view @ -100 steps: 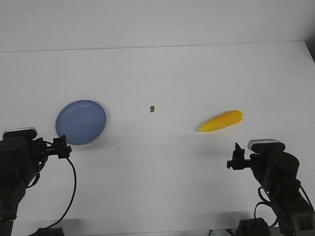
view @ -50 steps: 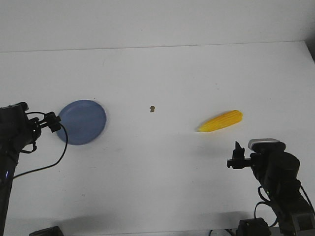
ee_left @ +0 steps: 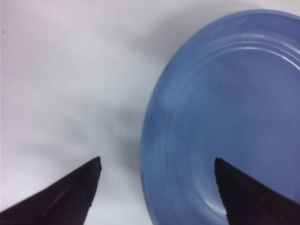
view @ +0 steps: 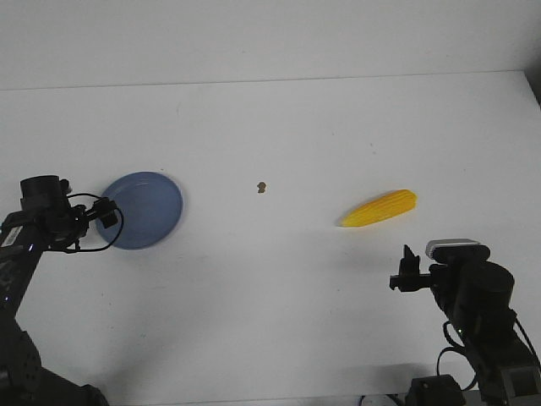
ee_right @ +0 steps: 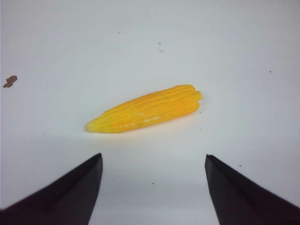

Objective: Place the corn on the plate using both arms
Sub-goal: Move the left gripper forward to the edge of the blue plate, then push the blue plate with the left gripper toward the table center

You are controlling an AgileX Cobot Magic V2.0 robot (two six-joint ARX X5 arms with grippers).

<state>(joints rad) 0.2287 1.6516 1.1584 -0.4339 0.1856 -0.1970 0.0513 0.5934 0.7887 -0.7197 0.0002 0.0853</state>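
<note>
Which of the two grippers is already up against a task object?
The left gripper: its open jaws sit at the plate's rim. The right gripper sits apart from the corn.

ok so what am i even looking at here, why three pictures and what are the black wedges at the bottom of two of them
It is a two-armed robot at a white table. The wide picture looks forward over the table. The other two come from cameras on each wrist, and the black wedges are that arm's fingers.

The left gripper is open at the edge of a blue plate, one finger over it and one outside the rim. The right gripper is open, short of a yellow corn. A small brown speck lies between plate and corn. Nothing is held.
</note>
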